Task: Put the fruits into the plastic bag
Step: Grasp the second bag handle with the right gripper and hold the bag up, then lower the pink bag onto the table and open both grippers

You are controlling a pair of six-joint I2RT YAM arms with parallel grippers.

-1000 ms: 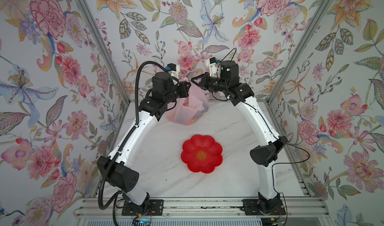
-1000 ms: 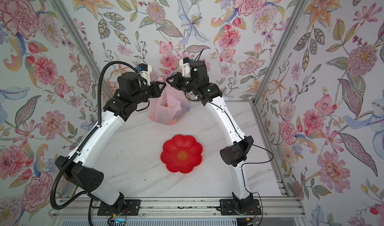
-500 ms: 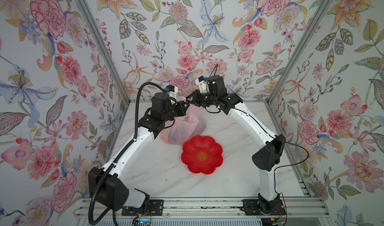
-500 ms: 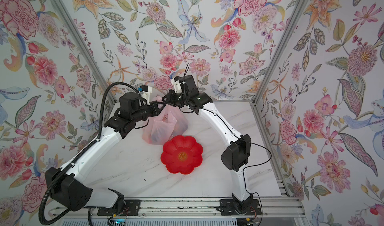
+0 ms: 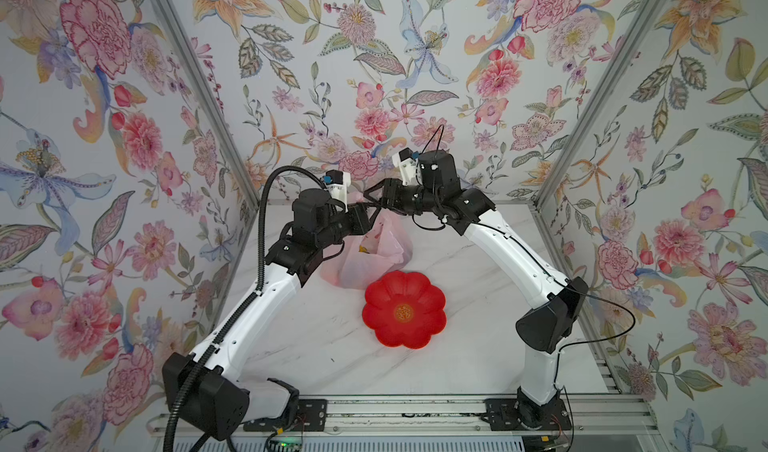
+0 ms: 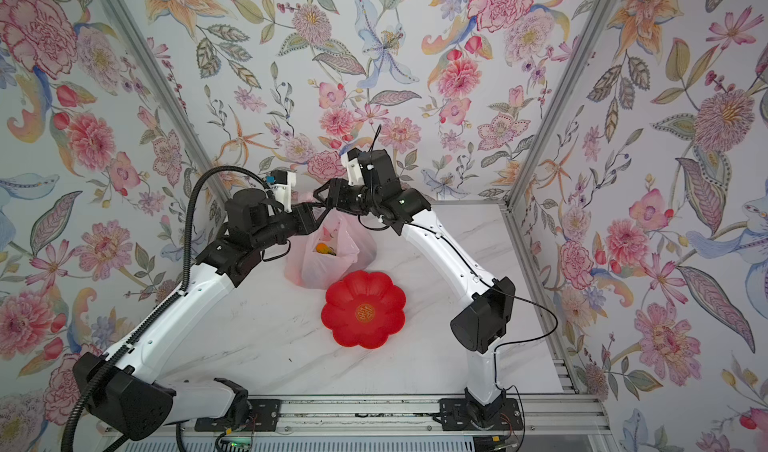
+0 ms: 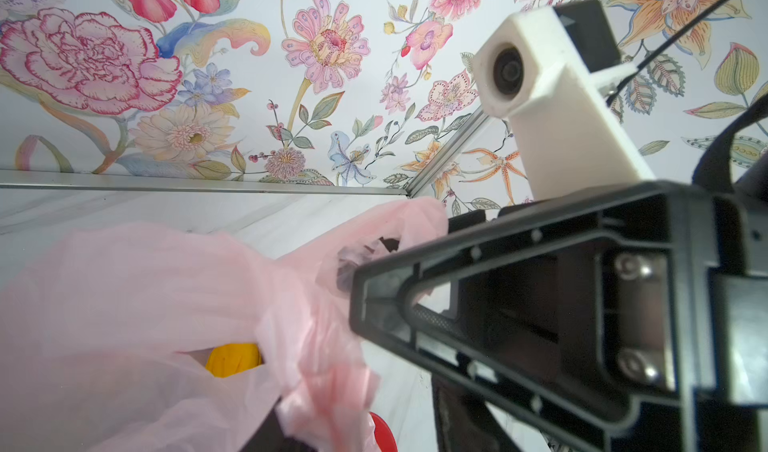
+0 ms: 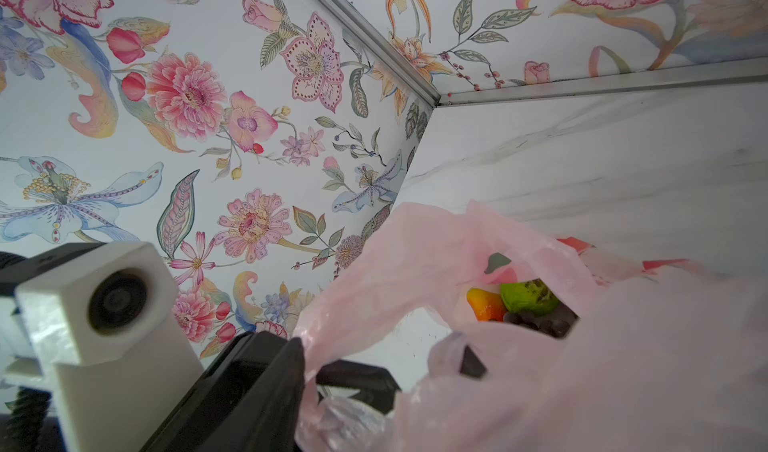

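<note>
The plastic bag [image 5: 374,258] sits slumped on the tabletop [image 5: 316,346], just behind the red flower-shaped plate [image 5: 403,310]; whether the two touch I cannot tell; the bag's top is drawn up to a peak where the two grippers meet above it. The plate is bare; the fruits [image 8: 519,306] show through the bag's mouth in the right wrist view, an orange-yellow mango [image 8: 484,304], a green bumpy ball [image 8: 528,297] and a dark grape bunch [image 8: 540,325] packed together; the left wrist view catches a yellow one [image 7: 232,359] behind the film. So the loading looks done, and the step in hand reads as setting the bag down and letting go of its handles.

The right gripper [image 5: 376,198] has its jaws parted, with a handle loop lying slack across one finger rather than pinched; the left gripper [image 5: 365,219] is close beside it with pink film draped against it, but I cannot tell whether it is released or clenched on the plastic.

The next move calls for both grippers to slip clear of the loops, up and apart; the film looks thin and clingy, so a snagged finger could drag the bag over and spill fruit towards the plate; a slow withdrawal, watching for any tug on the peak, seems wise.
</note>
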